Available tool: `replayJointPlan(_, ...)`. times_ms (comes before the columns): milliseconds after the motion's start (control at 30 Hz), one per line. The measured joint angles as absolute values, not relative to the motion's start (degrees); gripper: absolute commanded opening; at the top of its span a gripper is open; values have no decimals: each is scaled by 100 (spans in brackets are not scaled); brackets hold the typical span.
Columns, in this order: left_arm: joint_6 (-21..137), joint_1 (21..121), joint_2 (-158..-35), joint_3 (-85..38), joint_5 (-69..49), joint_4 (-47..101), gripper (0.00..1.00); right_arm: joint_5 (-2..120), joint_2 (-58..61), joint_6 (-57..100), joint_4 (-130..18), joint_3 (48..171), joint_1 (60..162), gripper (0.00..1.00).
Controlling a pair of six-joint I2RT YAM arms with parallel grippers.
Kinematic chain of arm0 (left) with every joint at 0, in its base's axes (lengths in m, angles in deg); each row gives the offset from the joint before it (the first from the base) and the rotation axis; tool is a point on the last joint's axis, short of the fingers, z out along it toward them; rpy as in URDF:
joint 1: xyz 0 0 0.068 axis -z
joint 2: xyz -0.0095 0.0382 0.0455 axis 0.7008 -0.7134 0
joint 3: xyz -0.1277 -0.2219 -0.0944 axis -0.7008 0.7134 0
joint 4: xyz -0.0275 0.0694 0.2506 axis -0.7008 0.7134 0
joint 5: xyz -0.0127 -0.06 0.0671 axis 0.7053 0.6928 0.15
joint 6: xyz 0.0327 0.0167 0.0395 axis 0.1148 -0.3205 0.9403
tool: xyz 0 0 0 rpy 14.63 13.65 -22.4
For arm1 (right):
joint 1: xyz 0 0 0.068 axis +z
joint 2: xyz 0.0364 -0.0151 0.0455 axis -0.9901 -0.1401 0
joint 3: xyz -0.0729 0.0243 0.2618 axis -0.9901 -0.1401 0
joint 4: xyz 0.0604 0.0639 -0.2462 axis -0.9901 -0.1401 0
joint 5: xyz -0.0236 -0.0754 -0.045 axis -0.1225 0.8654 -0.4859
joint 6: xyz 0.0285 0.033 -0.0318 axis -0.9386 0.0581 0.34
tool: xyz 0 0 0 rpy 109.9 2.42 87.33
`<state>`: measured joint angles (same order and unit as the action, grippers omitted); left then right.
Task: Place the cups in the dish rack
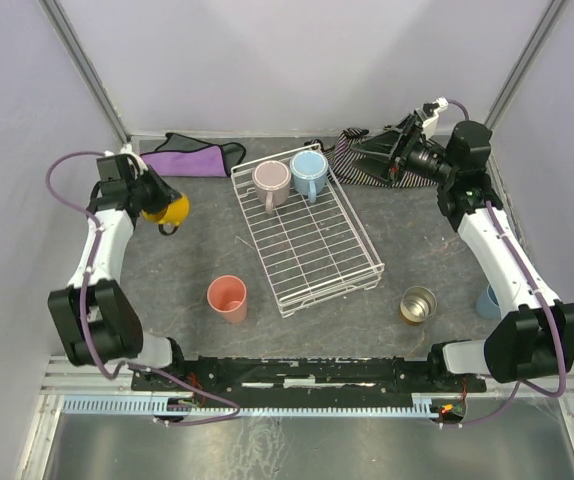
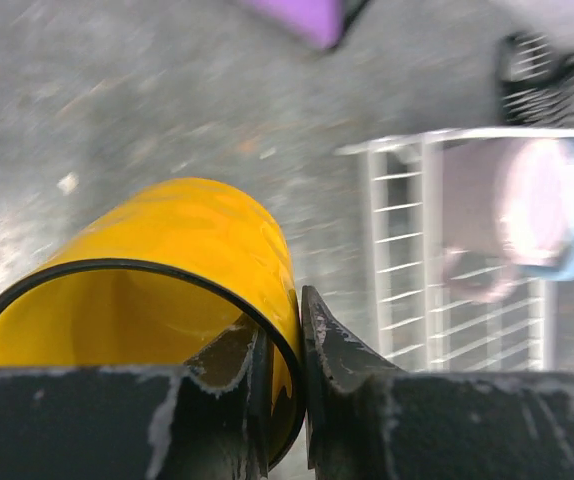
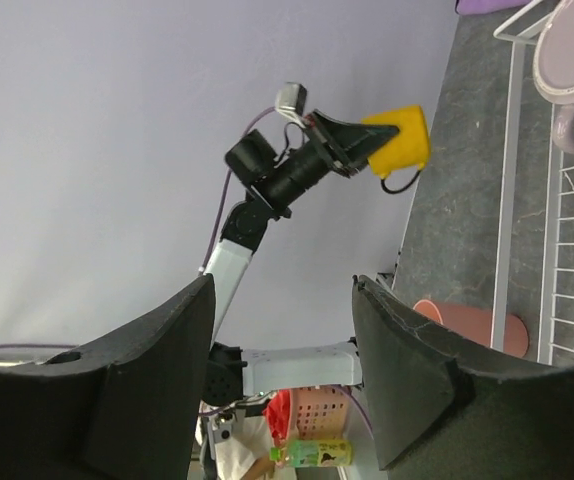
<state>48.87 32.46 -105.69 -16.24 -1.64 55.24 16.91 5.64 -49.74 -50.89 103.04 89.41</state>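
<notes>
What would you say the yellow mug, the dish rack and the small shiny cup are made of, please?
The yellow mug: probably glazed ceramic or hard plastic; glossy, with soft highlights on its wall and a dark rim.
The dish rack: looks like white-coated metal wire, a thin open grid.
The small shiny cup: likely bare metal; reflective silvery wall, golden tint inside.

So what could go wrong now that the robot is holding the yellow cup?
The left gripper pinches the yellow mug only by its thin rim, so the mug might slip and fall. Its handle hangs low and could snag on the raised wire side of the dish rack. The pink mug and blue mug already sit at the rack's far end, so a careless landing could bump them.
</notes>
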Motion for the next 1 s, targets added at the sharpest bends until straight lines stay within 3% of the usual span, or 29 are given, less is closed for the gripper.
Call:
replayJointPlan(433, 1840, 3388, -9686, -1338, 1720, 2374, 3, 1429, 306, -5044, -4315, 10612, 9756, 66)
replayJointPlan(733, 46, 4502, -9688, -1705, 1737, 967, 3, 1201, -109, -5284, -2726, 10693, 10641, 67)
replayJointPlan(1000, -324, 5278, -9511, -1736, 1171, 388, 3, 1269, -341, -5372, -2359, 10391, 11015, 67)
